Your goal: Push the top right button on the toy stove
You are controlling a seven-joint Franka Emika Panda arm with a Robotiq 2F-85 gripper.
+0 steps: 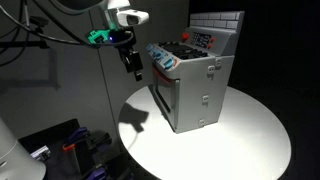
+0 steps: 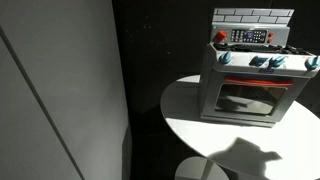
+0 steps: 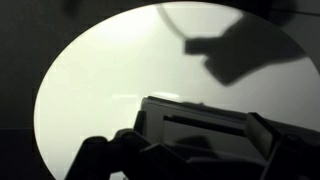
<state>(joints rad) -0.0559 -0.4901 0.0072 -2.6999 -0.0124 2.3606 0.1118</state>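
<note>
Toward the far edge of the round white tabletop (image 2: 190, 125) stands the grey box-shaped plastic toy stove (image 2: 250, 85), upright. In an exterior view its windowed oven door (image 2: 248, 98) faces the near edge. A row of blue knobs (image 2: 250, 61) runs along the front of the dark cooktop, and behind it a small red-marked control panel (image 2: 248, 37) sits at the foot of the tile-patterned back wall (image 2: 252, 15). Beside the stove, apart from it and over the table's edge, hangs the dark two-finger gripper (image 1: 134, 68) on the white and green wrist (image 1: 112, 28). In the wrist view its fingers show as dim shapes set wide apart, holding nothing, with the stove between them. A dark shadow of the arm (image 1: 133, 120) lies on the bare tabletop.
</note>
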